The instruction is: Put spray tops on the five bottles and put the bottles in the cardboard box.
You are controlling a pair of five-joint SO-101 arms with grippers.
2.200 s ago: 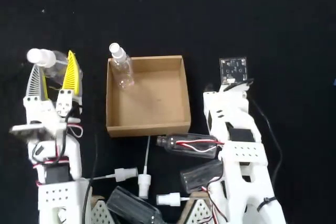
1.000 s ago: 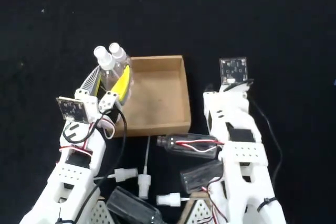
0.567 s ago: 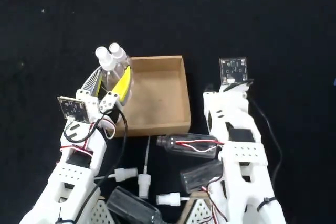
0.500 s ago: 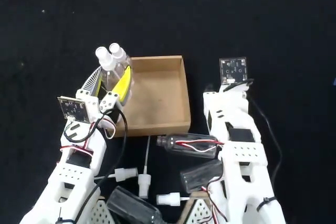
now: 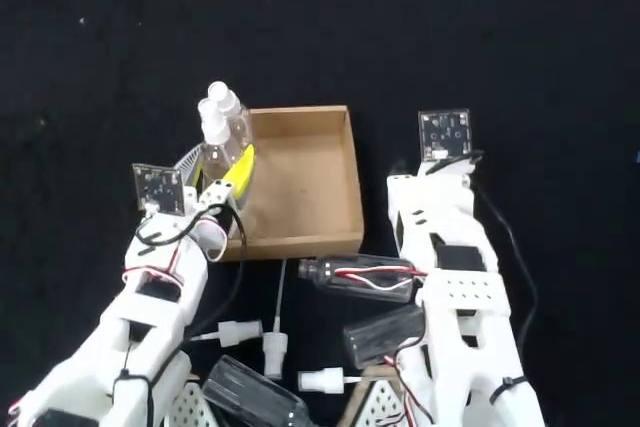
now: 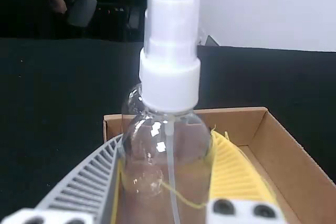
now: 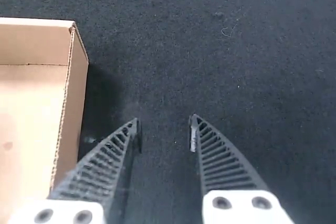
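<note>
The left gripper (image 5: 218,155) is clamped on a clear bottle (image 6: 167,77) with its white spray top on, holding it upright at the cardboard box (image 5: 300,242), right over the wall on the left arm's side and near the far corner; I can't tell whether its base is inside. A second capped bottle (image 5: 224,99) stands touching it in that far corner of the box. The right gripper (image 7: 164,127) hangs over the black table (image 5: 520,67) just beside the box's opposite wall, fingers apart with a modest gap and nothing between them. In front of the box's near wall lie uncapped bottles (image 5: 360,277) and three loose spray tops (image 5: 275,347).
</note>
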